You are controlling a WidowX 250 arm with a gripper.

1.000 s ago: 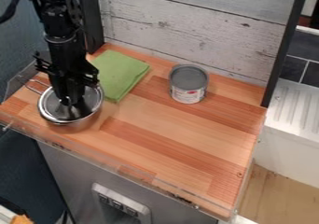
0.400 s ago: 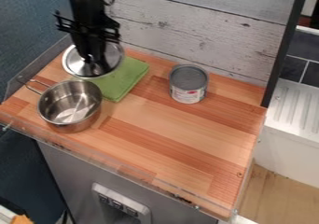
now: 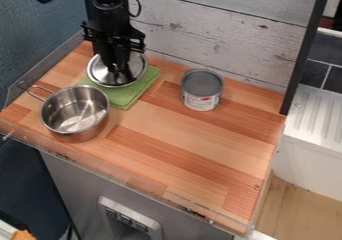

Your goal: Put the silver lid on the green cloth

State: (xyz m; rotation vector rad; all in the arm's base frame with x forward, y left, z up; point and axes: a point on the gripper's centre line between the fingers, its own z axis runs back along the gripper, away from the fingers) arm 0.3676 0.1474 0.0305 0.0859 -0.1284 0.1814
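Gripper [image 3: 120,75] grasps lid [image 3: 99,74] at its centre, apparently to hold it level for placement on cloth [image 3: 125,98]; pot [image 3: 75,113] stands uncovered alongside.

1. A folded green cloth [image 3: 135,91] lies on the wooden counter [image 3: 194,141].
2. The round silver lid [image 3: 97,74] covers part of the cloth in this view; whether it touches the cloth is unclear.
3. The black robot hand [image 3: 118,76] is at the lid's middle, over the cloth.
4. A shiny steel pot [image 3: 75,112], uncovered, stands just beside the cloth, its wire handle [image 3: 37,92] on the far-left side.
5. Right of the cloth, apart from it, stands a grey-topped can [image 3: 202,90] with a pale label.
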